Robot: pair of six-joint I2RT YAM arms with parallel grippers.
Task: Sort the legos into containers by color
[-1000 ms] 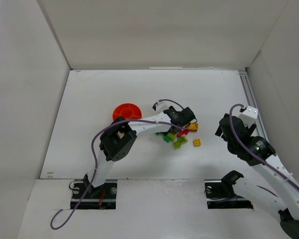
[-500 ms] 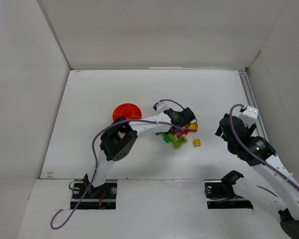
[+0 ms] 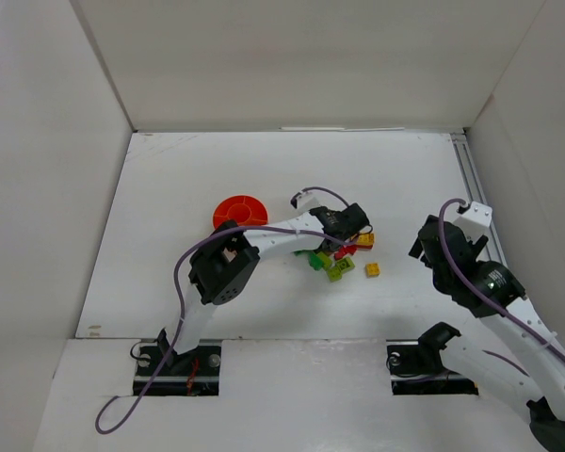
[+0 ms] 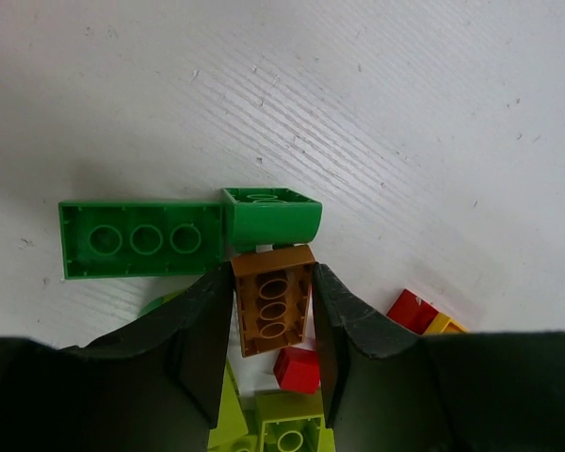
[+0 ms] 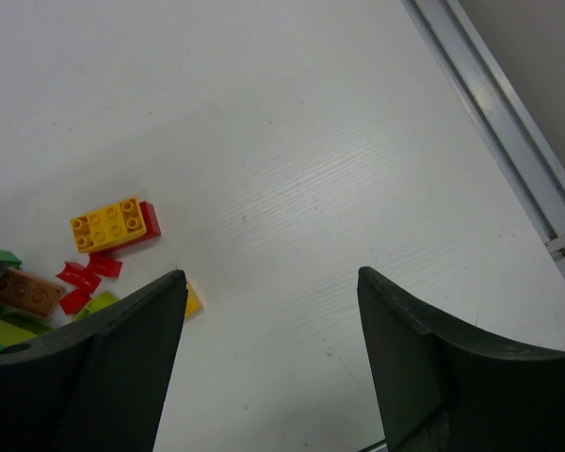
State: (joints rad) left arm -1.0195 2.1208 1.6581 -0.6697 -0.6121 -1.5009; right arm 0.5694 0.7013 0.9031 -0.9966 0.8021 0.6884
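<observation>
My left gripper (image 4: 273, 311) is shut on a brown-orange brick (image 4: 271, 303), its fingers pressed to both long sides. It sits over the lego pile (image 3: 337, 259). A long green brick (image 4: 137, 238) and a short green brick (image 4: 270, 217) lie just ahead of it. A red brick (image 4: 297, 367) and a lime brick (image 4: 292, 424) lie under the jaws. The orange-red bowl (image 3: 239, 210) stands left of the pile. My right gripper (image 5: 273, 282) is open and empty above bare table right of the pile. A yellow-on-red brick (image 5: 108, 224) lies to its left.
A single yellow brick (image 3: 372, 269) lies apart at the pile's right. A metal rail (image 5: 499, 113) runs along the table's right edge. White walls enclose the table on the left, back and right.
My right arm has hardly moved. My left gripper has stayed at the pile, hardly moving.
</observation>
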